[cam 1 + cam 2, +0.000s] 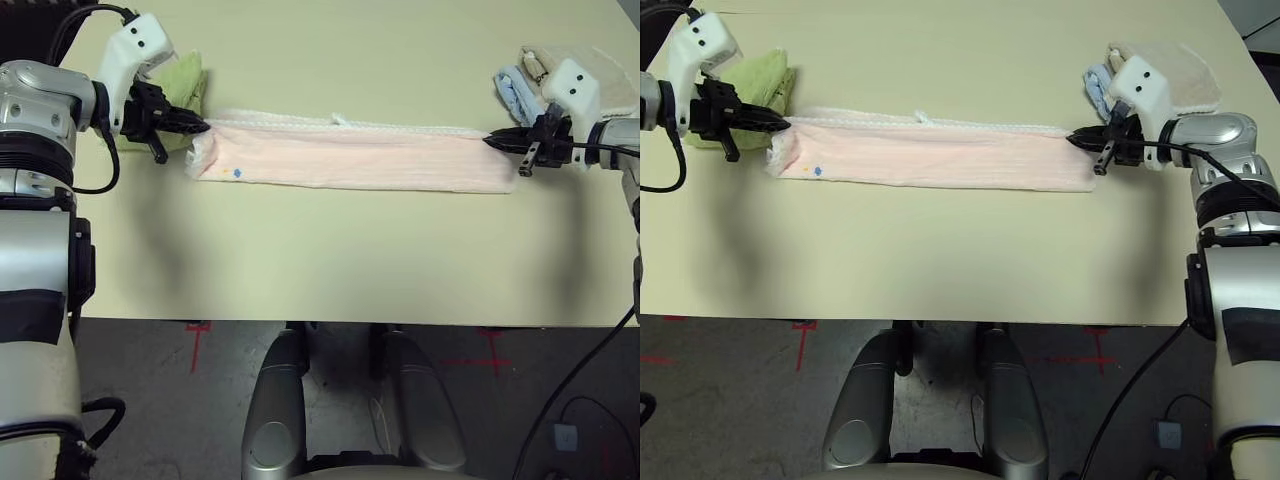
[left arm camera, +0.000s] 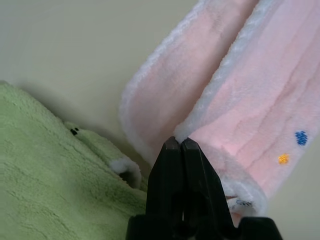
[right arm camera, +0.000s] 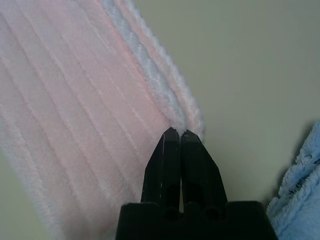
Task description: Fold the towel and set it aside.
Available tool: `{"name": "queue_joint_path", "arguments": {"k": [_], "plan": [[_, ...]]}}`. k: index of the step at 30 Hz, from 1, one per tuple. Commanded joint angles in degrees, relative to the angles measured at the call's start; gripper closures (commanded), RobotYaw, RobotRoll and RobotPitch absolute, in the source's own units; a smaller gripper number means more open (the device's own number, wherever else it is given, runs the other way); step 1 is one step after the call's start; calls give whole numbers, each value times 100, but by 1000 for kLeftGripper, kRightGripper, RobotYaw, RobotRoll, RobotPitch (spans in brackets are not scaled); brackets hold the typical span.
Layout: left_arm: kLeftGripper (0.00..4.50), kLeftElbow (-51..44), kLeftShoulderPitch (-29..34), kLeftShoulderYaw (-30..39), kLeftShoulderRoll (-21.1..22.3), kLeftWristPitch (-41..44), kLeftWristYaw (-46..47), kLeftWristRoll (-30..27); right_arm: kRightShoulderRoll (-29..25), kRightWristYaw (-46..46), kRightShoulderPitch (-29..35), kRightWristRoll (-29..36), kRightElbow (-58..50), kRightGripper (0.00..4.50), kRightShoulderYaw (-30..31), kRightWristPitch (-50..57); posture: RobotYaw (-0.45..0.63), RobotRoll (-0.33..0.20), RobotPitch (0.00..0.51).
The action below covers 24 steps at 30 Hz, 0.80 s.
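The pale pink towel (image 1: 350, 160) lies folded lengthwise into a long strip across the far part of the table (image 1: 320, 270), its white trimmed edge along the far side. Small blue and orange dots (image 2: 300, 137) show near its left end. My left gripper (image 1: 205, 127) is at the strip's left far corner, its fingers shut with the white trim pinched at their tips (image 2: 176, 142). My right gripper (image 1: 490, 141) is at the right far corner, shut on the trim there (image 3: 176, 132).
A lime-green folded towel (image 1: 185, 85) lies just behind the left gripper, close to the pink strip's left end. A light-blue towel (image 1: 520, 90) and a beige towel (image 1: 1180, 70) lie behind the right gripper. The near half of the table is bare.
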Motion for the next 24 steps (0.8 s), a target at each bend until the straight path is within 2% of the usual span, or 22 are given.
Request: {"name": "queue_joint_path", "arguments": {"k": [1,10,24], "plan": [[4477,181,-141,20,2,-165,237,243,-41,50,12,-60,70,4500,-116,28,5,0,343],[4477,206,-428,105,-169,-379,181,349,-39,208,55,-78,19,4500,-174,60,6,0,341],[4477,294,-257,222,-141,-364,733,516,0,28,58,11,-110,4500,-433,131,-6,0,334]]}}
